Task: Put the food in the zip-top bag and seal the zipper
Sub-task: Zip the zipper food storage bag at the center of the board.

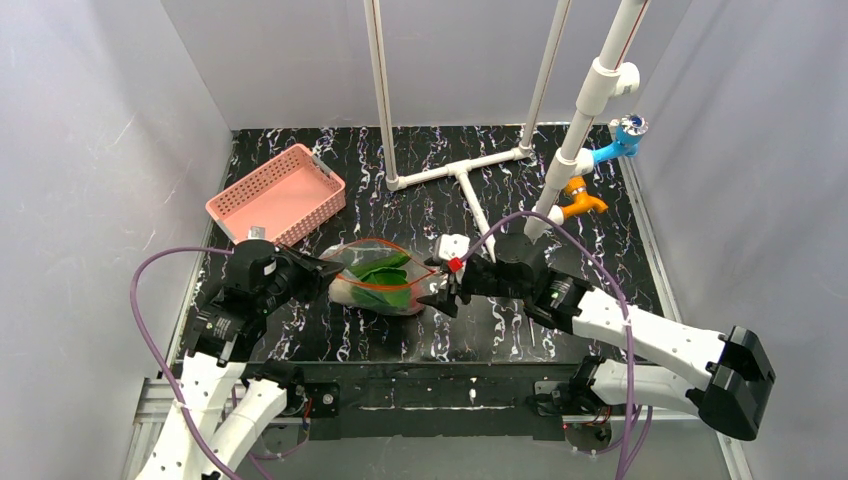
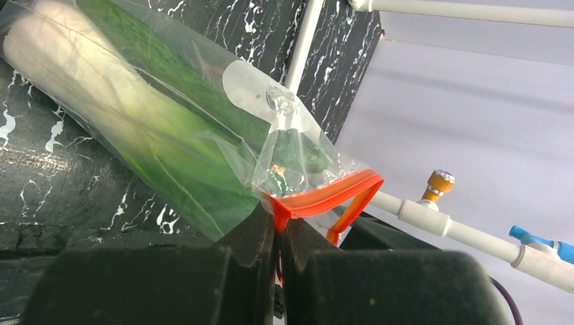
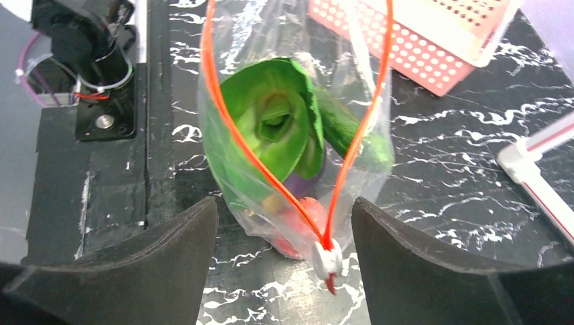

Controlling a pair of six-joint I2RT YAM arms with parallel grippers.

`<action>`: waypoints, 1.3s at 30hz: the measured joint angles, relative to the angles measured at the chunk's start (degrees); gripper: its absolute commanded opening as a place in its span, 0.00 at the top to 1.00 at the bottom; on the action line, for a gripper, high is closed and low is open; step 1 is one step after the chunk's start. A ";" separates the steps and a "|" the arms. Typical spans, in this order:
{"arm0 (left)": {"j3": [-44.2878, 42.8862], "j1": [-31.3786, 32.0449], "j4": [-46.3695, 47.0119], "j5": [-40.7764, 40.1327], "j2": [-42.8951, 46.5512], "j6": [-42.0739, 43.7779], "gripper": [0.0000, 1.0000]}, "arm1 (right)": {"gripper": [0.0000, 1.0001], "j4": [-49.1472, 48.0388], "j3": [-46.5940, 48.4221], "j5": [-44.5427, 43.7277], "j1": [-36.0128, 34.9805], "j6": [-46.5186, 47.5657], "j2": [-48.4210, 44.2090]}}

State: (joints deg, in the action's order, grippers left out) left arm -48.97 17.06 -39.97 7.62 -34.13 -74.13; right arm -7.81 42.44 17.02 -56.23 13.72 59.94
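The zip-top bag (image 1: 375, 275) lies mid-table with its mouth gaping wide. Inside it are the food items: bok choy (image 3: 271, 128), a green cucumber (image 3: 352, 135), a bit of purple eggplant (image 3: 304, 186) and a red tomato (image 3: 298, 220). My left gripper (image 2: 279, 227) is shut on one end of the red-orange zipper (image 2: 325, 196), at the bag's left side (image 1: 325, 268). My right gripper (image 3: 284, 210) is open at the bag's other end (image 1: 440, 285). The zipper's white slider (image 3: 327, 257) hangs between its fingers, nearer the right one and touching neither.
A pink perforated basket (image 1: 275, 195) stands at the back left, just behind the bag. A white pipe frame (image 1: 460, 170) rises at the back centre, with blue (image 1: 610, 150) and orange (image 1: 582, 205) taps on a pipe to the right. Grey walls close in both sides.
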 measured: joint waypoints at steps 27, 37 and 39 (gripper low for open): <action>-19.80 -0.04 -8.61 0.28 3.06 27.85 0.41 | 0.99 13.25 13.90 5.05 0.02 5.25 6.51; -19.71 -0.04 5.14 31.36 -7.98 61.55 0.18 | 0.99 23.63 22.80 13.40 3.10 5.79 14.43; -17.09 0.13 6.73 36.48 -9.27 68.98 0.06 | 0.99 24.68 23.34 14.21 3.61 5.77 14.93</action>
State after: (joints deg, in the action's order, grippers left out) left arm -66.06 17.19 -33.23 44.10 -43.40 -5.15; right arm 16.86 65.78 31.22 -52.62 19.49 74.87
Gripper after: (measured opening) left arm 0.808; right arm 0.124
